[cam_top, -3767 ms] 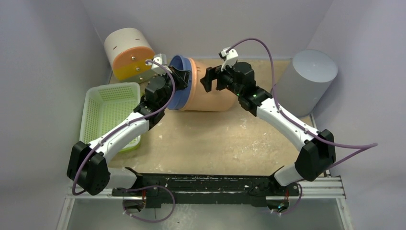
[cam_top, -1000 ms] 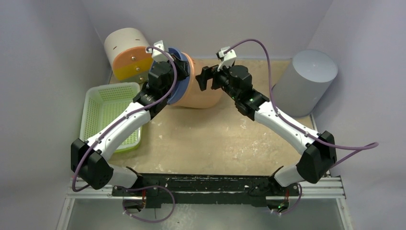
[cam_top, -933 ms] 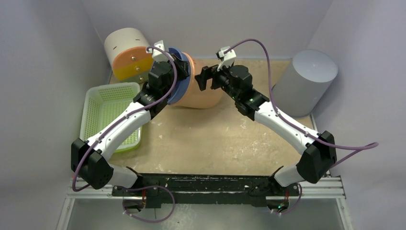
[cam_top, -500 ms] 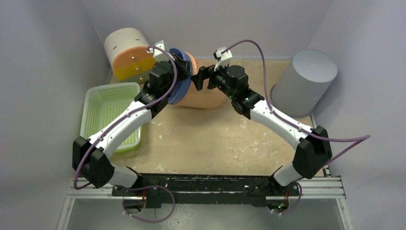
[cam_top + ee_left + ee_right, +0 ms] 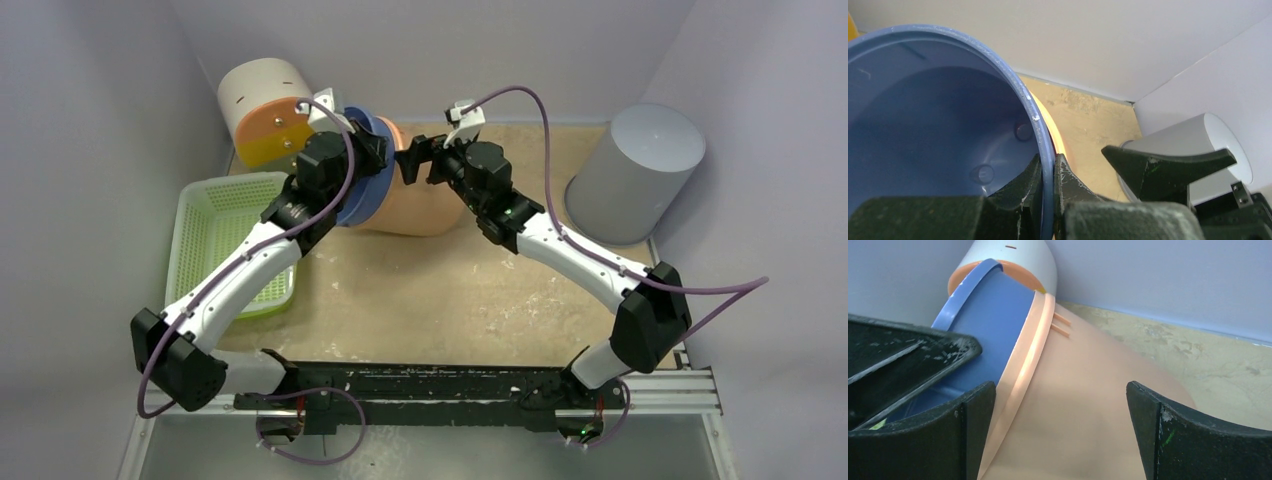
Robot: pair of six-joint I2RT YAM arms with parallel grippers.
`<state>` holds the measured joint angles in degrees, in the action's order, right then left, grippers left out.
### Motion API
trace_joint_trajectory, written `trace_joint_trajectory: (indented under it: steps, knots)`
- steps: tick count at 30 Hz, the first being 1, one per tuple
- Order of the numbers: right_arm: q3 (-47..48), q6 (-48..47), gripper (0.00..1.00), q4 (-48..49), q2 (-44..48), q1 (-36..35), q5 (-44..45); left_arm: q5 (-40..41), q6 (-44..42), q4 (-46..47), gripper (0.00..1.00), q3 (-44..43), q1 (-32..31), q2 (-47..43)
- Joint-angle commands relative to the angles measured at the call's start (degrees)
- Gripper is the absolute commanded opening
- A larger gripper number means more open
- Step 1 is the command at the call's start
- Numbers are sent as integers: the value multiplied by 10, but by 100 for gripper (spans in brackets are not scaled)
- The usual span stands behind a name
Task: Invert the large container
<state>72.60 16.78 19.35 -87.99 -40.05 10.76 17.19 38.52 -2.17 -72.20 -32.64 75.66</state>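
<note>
We see a sandy, scuffed wooden tabletop [image 5: 450, 290] boxed in by pale lilac walls, with both arms reaching towards the back of it. At the far left a light green plastic mesh basket [image 5: 225, 235] sits on the board. Behind it a cream cylinder with an orange end [image 5: 262, 110] lies on its side against the back corner. Next comes the left gripper [image 5: 372, 152]. In its wrist view [image 5: 1048, 185] its two black fingers are pressed together on the blue rim, one inside the mouth and one outside. That rim belongs to the large peach plastic container with a blue lining [image 5: 420, 210]. The container is tipped onto its side at the back middle of the table, its open mouth facing left and its rim close to the cream cylinder. The blue interior [image 5: 938, 130] fills most of the left half of the left wrist view. Just to the right, the right gripper [image 5: 420, 162] has its fingers spread wide over the peach wall [image 5: 1083, 405]. The wall lies between the tips [image 5: 1060, 395], and we cannot tell whether they touch it. At the far right a plain grey cylinder [image 5: 630, 170] stands upright, well apart from the container.
</note>
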Motion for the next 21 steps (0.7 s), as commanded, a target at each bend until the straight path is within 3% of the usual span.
trace_joint_trajectory:
  steps: [1, 8, 21]
  knots:
    - [-35, -41, 100, -61, -13, 20, 132, 17, -43, 34, 0, -30, -9, -108]
    - [-42, -46, 100, -68, -21, 20, 138, 48, -83, 7, 0, -71, -9, -142]
    - [-36, -53, 100, -78, 2, 23, 156, 77, -173, -46, 0, -252, -8, -79]
